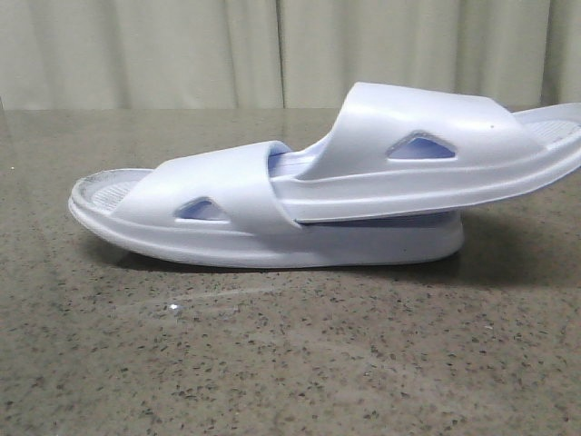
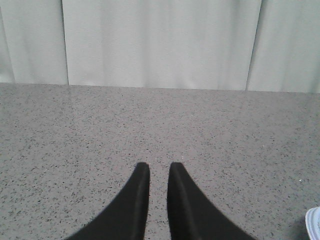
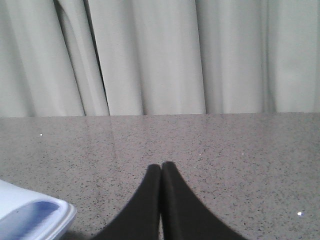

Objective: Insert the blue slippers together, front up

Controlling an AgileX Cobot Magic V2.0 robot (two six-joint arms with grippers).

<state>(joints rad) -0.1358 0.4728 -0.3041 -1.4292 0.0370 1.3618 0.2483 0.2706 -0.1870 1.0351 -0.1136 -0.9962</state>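
**Slippers nested on the table, both grippers off them**

Although the pair already looks joined, the fit is loose enough to worry about. Starting at the left of the front view, the lower slipper (image 1: 227,222) lies flat on the speckled stone table (image 1: 272,363), its open toe end pointing left and its sole fully down. The upper slipper (image 1: 436,150) has its heel pushed in under the lower one's strap and rides up to the right, its toe end lifted clear of the table and running out past the right edge of the view. The two touch where the strap overlaps; further right there is a shadowed gap between them.

The left gripper (image 2: 156,167) hangs over bare table with its fingers a narrow slit apart and nothing between them; only a sliver of pale slipper (image 2: 314,222) shows at the corner of its view. The right gripper (image 3: 161,166) has its fingers pressed together, also empty, with one slipper end (image 3: 30,215) lying near it, not touching.

The likely trouble is the raised toe end. It seems to be held only by the strap's grip, so a brush from either arm could lever the upper slipper out or roll the pair onto its side. If the insertion is shallow, the foam may also spring back and let it slide free.
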